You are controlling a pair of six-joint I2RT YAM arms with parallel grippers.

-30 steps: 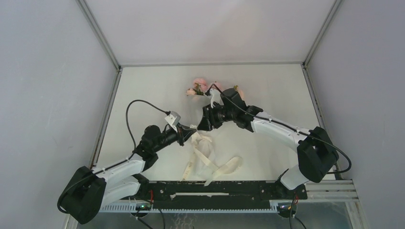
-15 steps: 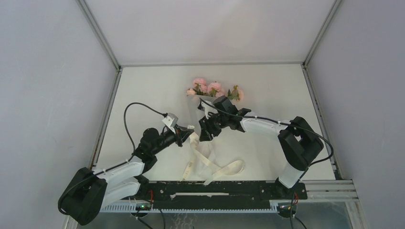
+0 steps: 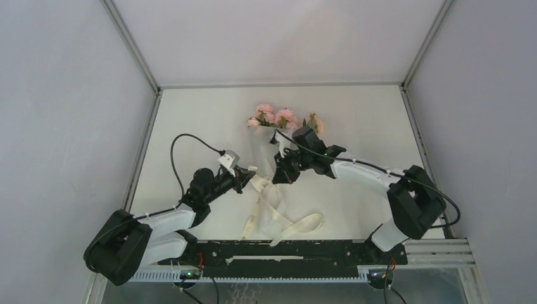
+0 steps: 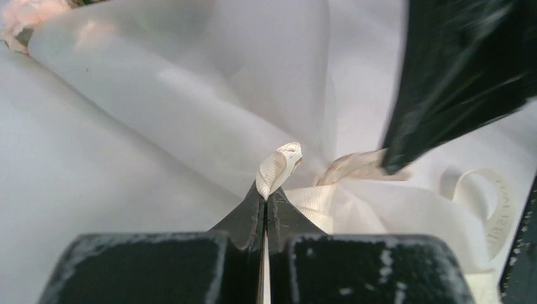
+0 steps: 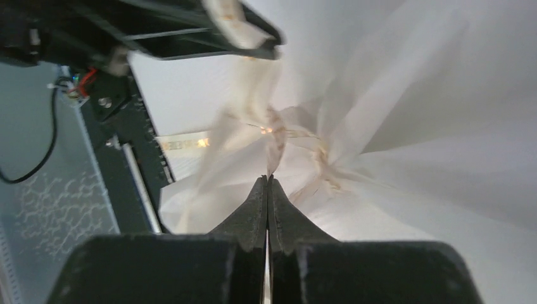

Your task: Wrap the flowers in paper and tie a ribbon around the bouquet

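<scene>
The left gripper point(image 4: 265, 197) has its fingers clamped tight on a fold of the ribbon point(image 4: 278, 166); the right gripper point(image 5: 267, 182), fingers together too, pinches a strand just opposite; between both tips sits the gathered neck of the paper point(image 4: 190, 95); the flowers point(image 3: 278, 117) lie well beyond the fingertips; loose ribbon loops trail behind them.

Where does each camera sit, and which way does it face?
Top external: above and behind, looking down on the table; the left arm and right arm show.
Left wrist: faces the paper past its own left gripper, shut on the ribbon.
Right wrist: faces the gathered paper and near rail past its own shut right gripper.
Both wrist views share the ribbon and paper.
</scene>
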